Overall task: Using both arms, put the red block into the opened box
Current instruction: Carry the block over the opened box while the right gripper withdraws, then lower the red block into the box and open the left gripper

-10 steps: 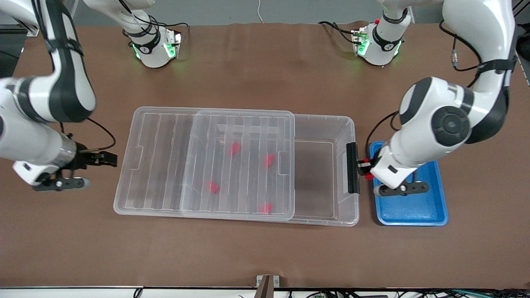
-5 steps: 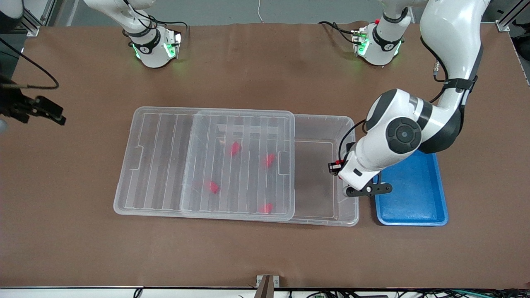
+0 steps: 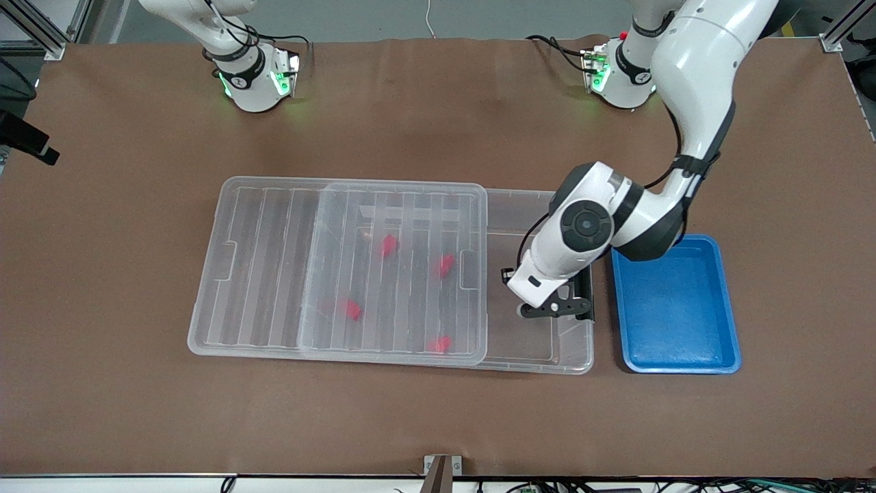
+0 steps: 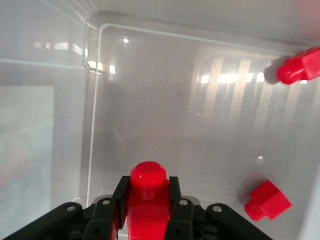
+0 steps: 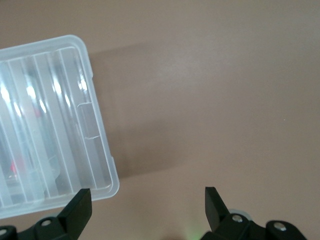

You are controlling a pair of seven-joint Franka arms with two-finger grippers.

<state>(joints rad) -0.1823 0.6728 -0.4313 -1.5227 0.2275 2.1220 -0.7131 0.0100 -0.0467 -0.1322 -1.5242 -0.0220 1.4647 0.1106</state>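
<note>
The red block [image 4: 148, 184] sits between the fingers of my left gripper [image 4: 148, 189], which is shut on it with the round stub sticking out. In the front view the left gripper [image 3: 509, 274] hangs over the uncovered end of the clear box [image 3: 576, 200], beside its black clip [image 3: 586, 282]. The ribbed lid [image 3: 274, 274] is slid toward the right arm's end and covers the remainder of the box. My right gripper [image 5: 147, 200] is open and holds nothing, over bare table past a corner of the lid [image 5: 55, 125]. Only its tip [image 3: 33, 144] shows in the front view.
Several other small red blocks lie in the box under the lid, among them one [image 3: 389, 245] and another [image 3: 441, 344]; two [image 4: 300, 67] [image 4: 267, 200] show in the left wrist view. A blue tray [image 3: 674, 305] stands beside the box at the left arm's end.
My left gripper has carried the red block from over the blue tray, past the clip, to over the box's uncovered end. The right arm has drawn away from the lid toward the table's edge.
</note>
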